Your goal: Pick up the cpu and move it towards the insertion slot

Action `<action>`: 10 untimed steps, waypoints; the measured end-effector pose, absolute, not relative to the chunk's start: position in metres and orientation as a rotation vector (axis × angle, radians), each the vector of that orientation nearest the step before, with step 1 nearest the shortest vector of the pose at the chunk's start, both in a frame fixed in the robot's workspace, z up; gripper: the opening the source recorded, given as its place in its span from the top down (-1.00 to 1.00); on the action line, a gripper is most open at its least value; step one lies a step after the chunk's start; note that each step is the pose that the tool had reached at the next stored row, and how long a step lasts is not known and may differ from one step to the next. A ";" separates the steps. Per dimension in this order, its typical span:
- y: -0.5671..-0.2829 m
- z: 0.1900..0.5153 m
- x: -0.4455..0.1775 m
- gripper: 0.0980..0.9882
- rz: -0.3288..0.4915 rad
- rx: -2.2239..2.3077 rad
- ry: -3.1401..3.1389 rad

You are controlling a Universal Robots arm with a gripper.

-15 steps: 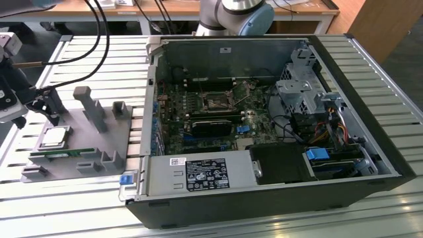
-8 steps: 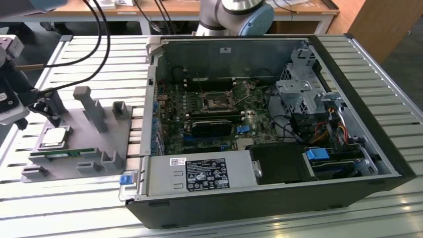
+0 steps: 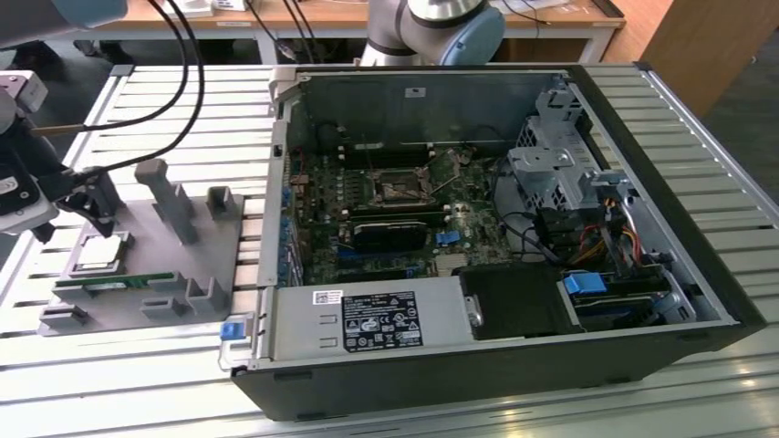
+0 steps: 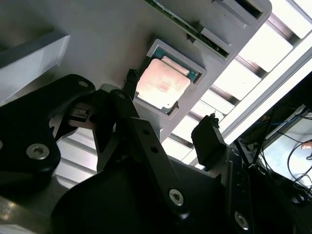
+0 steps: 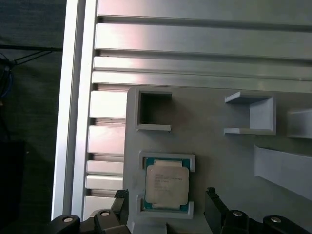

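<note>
first wrist view shows the cpu [image 5: 167, 184] lying flat, silver top up, in a framed pocket of the grey fixture [image 5: 219, 156], a seat that seems meant to keep the chip square and leave two of its edges free for a grasp. the pincer [image 5: 165, 194] hangs directly over it with its jaws spread wide, one black finger [image 5: 122, 200] on either side of the chip, and it appears to hold and touch nothing. the insertion slot [image 3: 399, 187] lies well apart from the pincer, inside the open computer case [image 3: 487, 374] toward the exterior view's right.
</note>
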State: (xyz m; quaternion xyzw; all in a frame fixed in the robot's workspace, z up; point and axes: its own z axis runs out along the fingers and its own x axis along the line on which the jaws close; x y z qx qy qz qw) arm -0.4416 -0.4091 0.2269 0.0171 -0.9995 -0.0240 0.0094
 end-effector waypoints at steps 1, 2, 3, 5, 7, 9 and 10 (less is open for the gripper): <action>-0.409 0.226 -0.442 -0.40 -0.075 0.053 -3.122; -0.409 0.225 -0.442 -0.40 -0.075 0.053 -3.123; -0.409 0.224 -0.442 -0.40 -0.075 0.052 -3.123; -0.409 0.223 -0.442 -0.40 -0.075 0.050 -3.124; -0.409 0.221 -0.442 -0.40 -0.075 0.049 -3.124; -0.409 0.220 -0.442 -0.40 -0.075 0.049 -3.124; -0.409 0.219 -0.442 -0.40 -0.075 0.049 -3.124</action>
